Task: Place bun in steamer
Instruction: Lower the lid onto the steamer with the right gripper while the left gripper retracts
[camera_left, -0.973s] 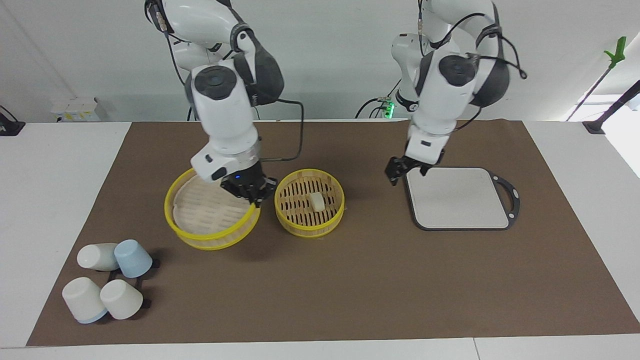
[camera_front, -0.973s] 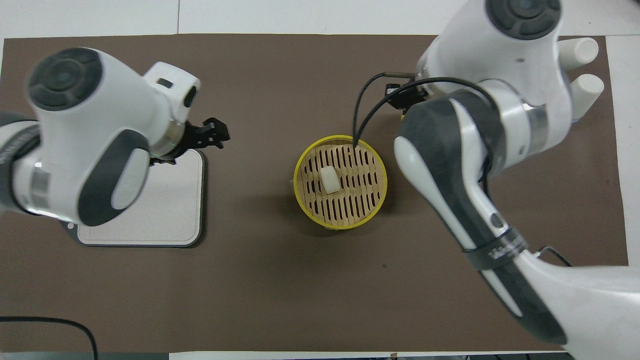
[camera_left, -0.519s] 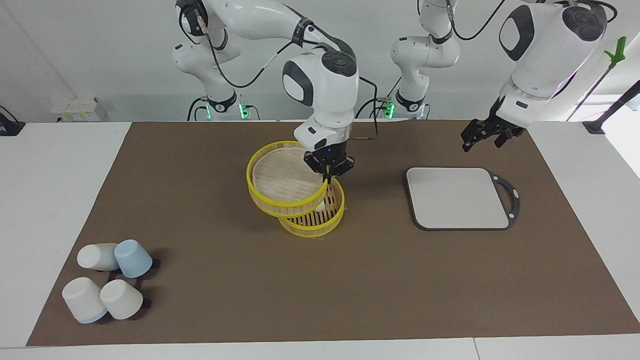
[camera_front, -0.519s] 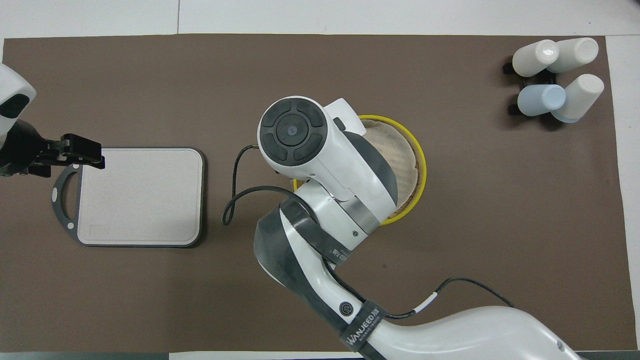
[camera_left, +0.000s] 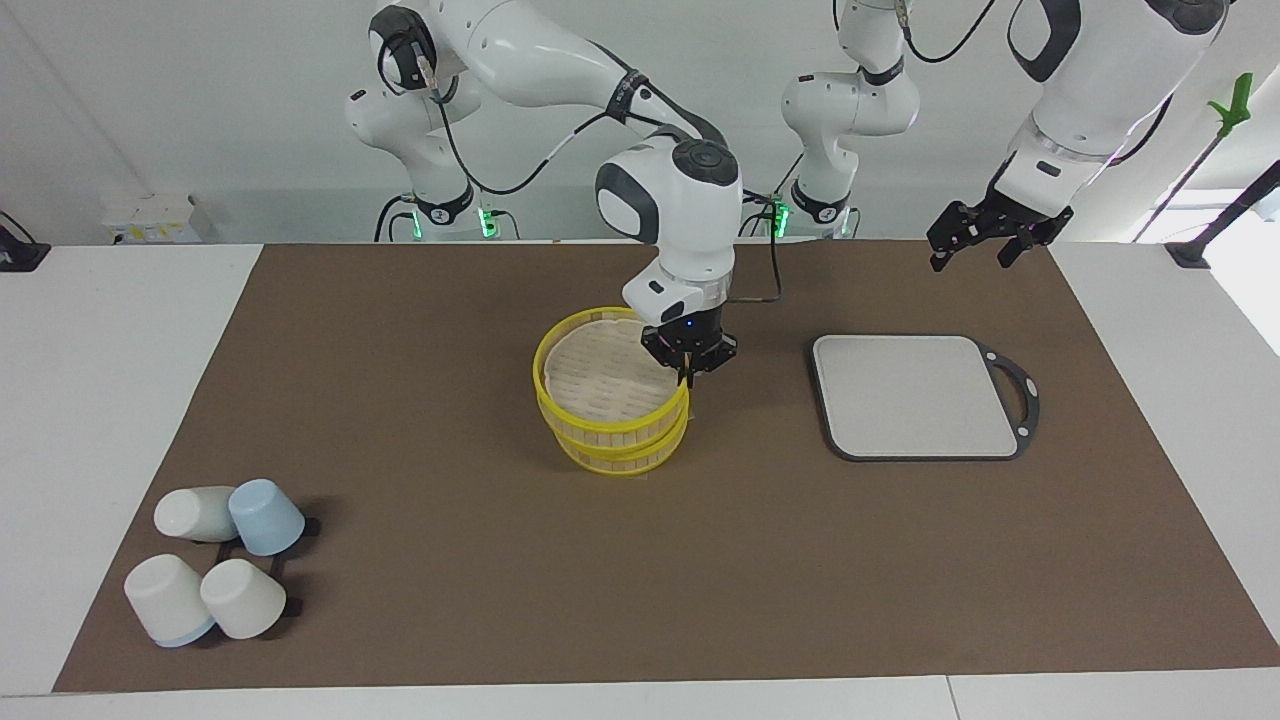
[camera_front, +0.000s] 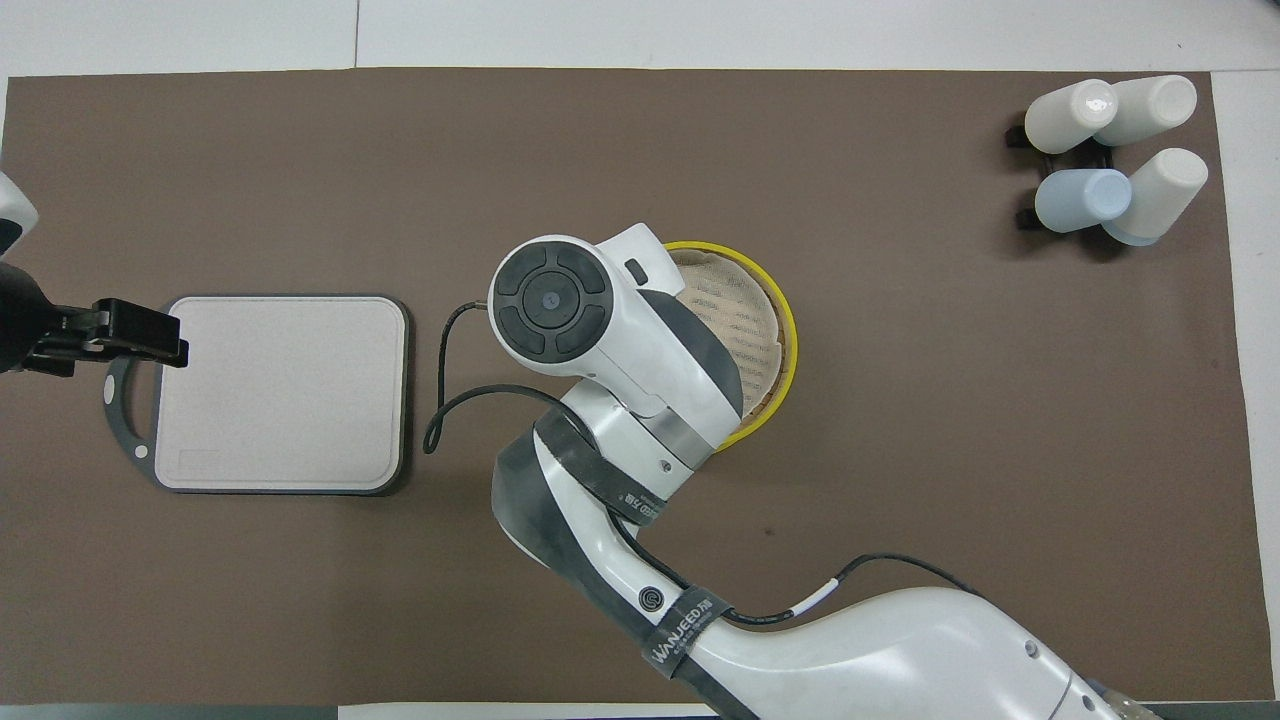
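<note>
The steamer (camera_left: 622, 453) stands mid-table, with yellow rims and tan sides. Its matching lid (camera_left: 598, 372) hangs just above it, a little askew, and also shows in the overhead view (camera_front: 748, 322). My right gripper (camera_left: 688, 370) is shut on the lid's rim, on the side toward the grey board; in the overhead view the arm hides it. The bun is hidden under the lid. My left gripper (camera_left: 985, 245) is open and empty. It hangs high in the air near the grey board's handle end and waits; it also shows in the overhead view (camera_front: 150, 335).
A grey square board (camera_left: 915, 395) with a dark handle ring lies toward the left arm's end of the table. Several white and blue cups (camera_left: 215, 570) lie clustered at the right arm's end, farther from the robots. A brown mat (camera_left: 400, 300) covers the table.
My right gripper carried the lid from beside the steamer over it and lowered it toward the basket, covering the bun. My left gripper rose and drew back from the board.
</note>
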